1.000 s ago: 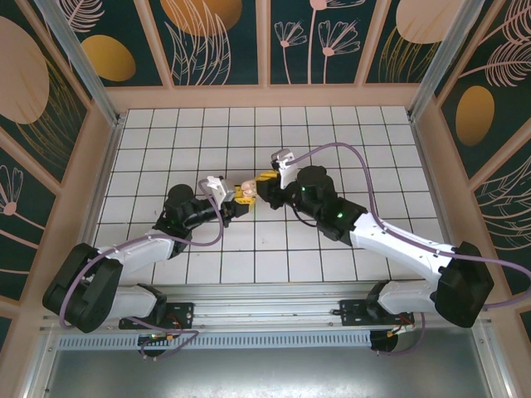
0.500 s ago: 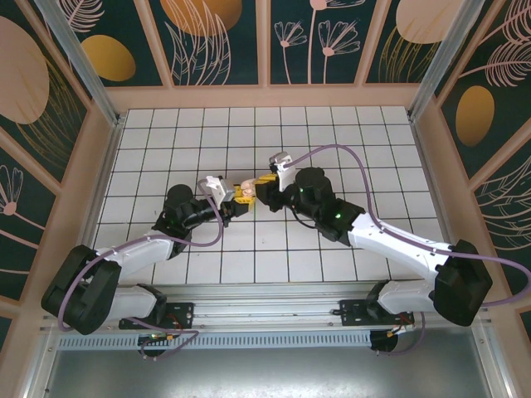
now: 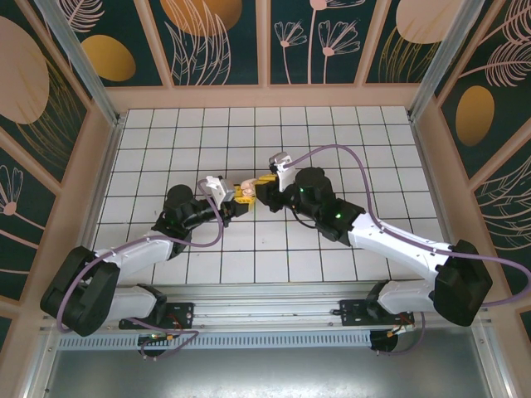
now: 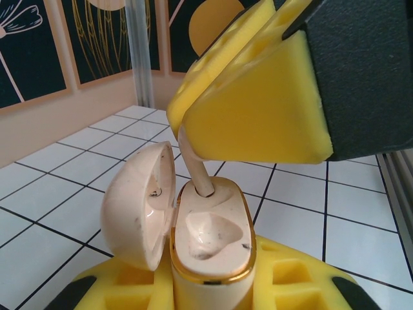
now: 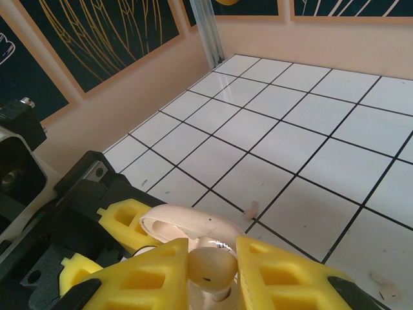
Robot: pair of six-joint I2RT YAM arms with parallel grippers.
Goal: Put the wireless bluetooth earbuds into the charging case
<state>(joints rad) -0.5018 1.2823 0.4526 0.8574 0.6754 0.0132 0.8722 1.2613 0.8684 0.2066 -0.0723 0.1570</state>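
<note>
The left gripper (image 3: 240, 197) is clenched on the charging case (image 4: 210, 242), which stands upright between its yellow pads (image 4: 303, 287) with the lid (image 4: 139, 206) swung open to one side. Just above it, the right gripper (image 3: 265, 184) grasps one earbud (image 5: 210, 263), whose stem (image 4: 193, 169) reaches down into the case's far socket. A small pale piece (image 5: 251, 208) lies on the tiled table (image 5: 310, 155) just beyond the right gripper
</note>
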